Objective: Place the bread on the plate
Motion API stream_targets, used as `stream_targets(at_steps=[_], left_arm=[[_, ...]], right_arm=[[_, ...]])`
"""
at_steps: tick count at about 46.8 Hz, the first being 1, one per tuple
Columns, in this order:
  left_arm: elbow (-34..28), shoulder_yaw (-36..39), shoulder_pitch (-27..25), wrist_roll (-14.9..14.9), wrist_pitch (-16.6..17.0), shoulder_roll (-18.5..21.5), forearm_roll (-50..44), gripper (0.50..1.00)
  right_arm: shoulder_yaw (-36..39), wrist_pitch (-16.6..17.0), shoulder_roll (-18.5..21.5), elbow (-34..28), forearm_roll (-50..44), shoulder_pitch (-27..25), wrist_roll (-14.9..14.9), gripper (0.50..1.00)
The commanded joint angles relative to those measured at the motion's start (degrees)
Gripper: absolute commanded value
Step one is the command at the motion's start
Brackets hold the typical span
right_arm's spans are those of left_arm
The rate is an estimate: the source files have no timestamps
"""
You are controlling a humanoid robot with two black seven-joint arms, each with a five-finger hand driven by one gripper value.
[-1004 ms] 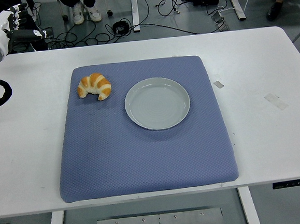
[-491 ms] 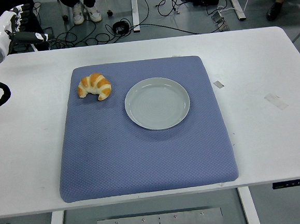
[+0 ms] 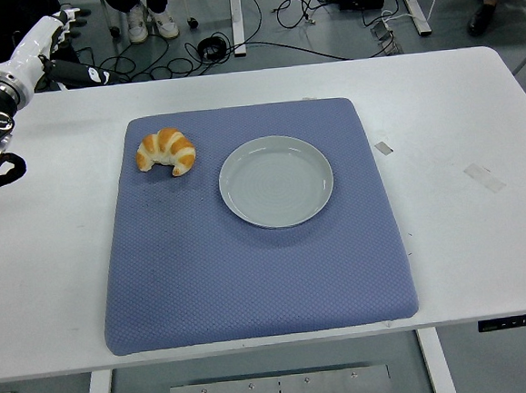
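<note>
The croissant (image 3: 166, 151) lies on the blue mat (image 3: 249, 252), near its far left corner, just beside the empty grey plate (image 3: 276, 181) but not touching it. Neither has shifted over the last second, so the bread is not yet lifted and the task looks to be at its very start.

What has changed is the left hand (image 3: 41, 45). A second ago it hung at the far left edge of the white table (image 3: 458, 126), by the corner; now it has swung in a little toward the mat at about the same height, its white back turned up and a dark finger (image 3: 80, 72) stretched out over the table's far edge. It holds nothing and touches nothing that I can see, and the fingers look loosely extended rather than curled. It is well apart from the croissant, so I take this as the opening of the reach. The right arm does not show.
</note>
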Motion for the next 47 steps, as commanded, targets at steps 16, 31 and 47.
stream_targets(at_steps=[16,31,47], left_arm=[[-2.8,2.6,-1.6,5.7,-0.2,-0.4,4.4,0.913],[-10.1,6.6,-3.5,7.9,-2.0,0.4,7.1,0.913],[-10.9,7.6,-3.3,7.9,-8.1,1.5,9.7,0.913]], right_arm=[[0.0,0.0,0.0,0.0,0.0,0.0,0.0,1.000],[0.0,-0.1,0.0,0.0,0.0,0.0,0.0,1.000],[0.0,-0.1,0.0,0.0,0.0,0.0,0.0,1.000]])
